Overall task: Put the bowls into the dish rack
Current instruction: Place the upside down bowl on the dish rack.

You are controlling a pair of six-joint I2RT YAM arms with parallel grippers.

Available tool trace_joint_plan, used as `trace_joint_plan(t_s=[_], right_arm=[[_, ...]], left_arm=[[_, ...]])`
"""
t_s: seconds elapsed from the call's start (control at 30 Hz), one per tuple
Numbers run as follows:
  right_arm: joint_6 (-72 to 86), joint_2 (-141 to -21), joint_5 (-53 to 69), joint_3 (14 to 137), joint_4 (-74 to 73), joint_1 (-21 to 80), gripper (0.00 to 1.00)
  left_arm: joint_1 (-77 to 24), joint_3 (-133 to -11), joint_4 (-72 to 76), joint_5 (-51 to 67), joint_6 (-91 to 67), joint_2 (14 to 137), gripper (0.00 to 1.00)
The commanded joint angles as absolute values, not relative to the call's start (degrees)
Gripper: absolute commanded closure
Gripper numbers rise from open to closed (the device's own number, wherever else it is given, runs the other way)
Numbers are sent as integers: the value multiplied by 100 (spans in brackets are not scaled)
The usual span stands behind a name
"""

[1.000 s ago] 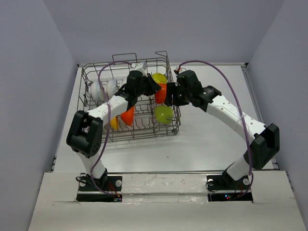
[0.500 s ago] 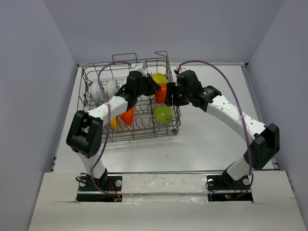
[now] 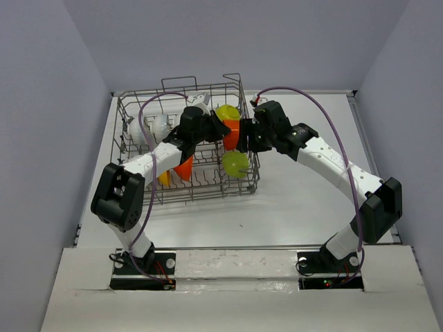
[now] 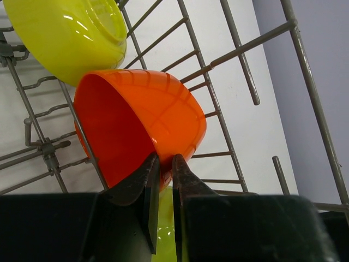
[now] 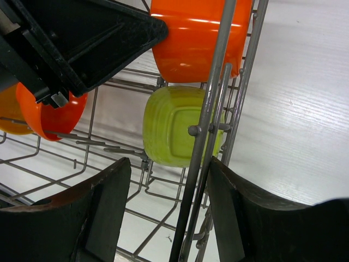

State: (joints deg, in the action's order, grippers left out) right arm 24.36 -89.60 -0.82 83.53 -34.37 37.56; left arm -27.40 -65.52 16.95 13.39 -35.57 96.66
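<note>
**Q:** Which tool carried the load, and how was each one set?

**A:** The left tool [image 4: 163,161], jaws narrow, was clamped on the rim edge of the orange bowl [image 4: 147,117]. The right tool [image 5: 169,185] stood wide and held nothing. In its wrist view an upright wire of the dish rack [image 3: 122,138] ran between its fingers [image 5: 109,213].

**Q:** Where did the bowl lie?

**A:** It lay on its side inside the rack, close to the right wall. A lime bowl [image 3: 227,112] sat toward the far end, and a squarish lime bowl [image 3: 235,164] sat nearer the arms. White bowls [image 3: 149,128] stood at the far left. A red-orange bowl [image 3: 184,168] and an orange-yellow bowl [image 3: 164,178] stood toward the near left. Whether the orange bowl already rested on the tines could not be told.

**Q:** What could have gone wrong from here?

**A:** There were probably three hazards.
- **Slipping:** the pinch took only a thin strip of glossy rim, so the bowl could have slipped or swung round if it was moved quickly.
- **Bad seating:** if released before a tine supported it, the bowl could have rolled against either lime bowl or settled mouth-up.
- **Snagging:** with a wire between its open fingers, a sideways move of the right tool could have caught the wall and dragged the rack across the desk [image 3: 297,187]. The two tools also stood close together, so either one crossing toward the other risked a collision.
</note>
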Motion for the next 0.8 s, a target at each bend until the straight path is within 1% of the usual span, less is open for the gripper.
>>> trace_joint_plan(t_s=[0.0,0.77], right_arm=[[2408,-8965,26,8350,-3375,3806,37],[2382,-8991,26,8402,-3393,3806,38]], left_arm=[[-2567,-6206,1274,923,-3173,9545,100],[-2250,-5854,1397,949,-3164,9431,100]])
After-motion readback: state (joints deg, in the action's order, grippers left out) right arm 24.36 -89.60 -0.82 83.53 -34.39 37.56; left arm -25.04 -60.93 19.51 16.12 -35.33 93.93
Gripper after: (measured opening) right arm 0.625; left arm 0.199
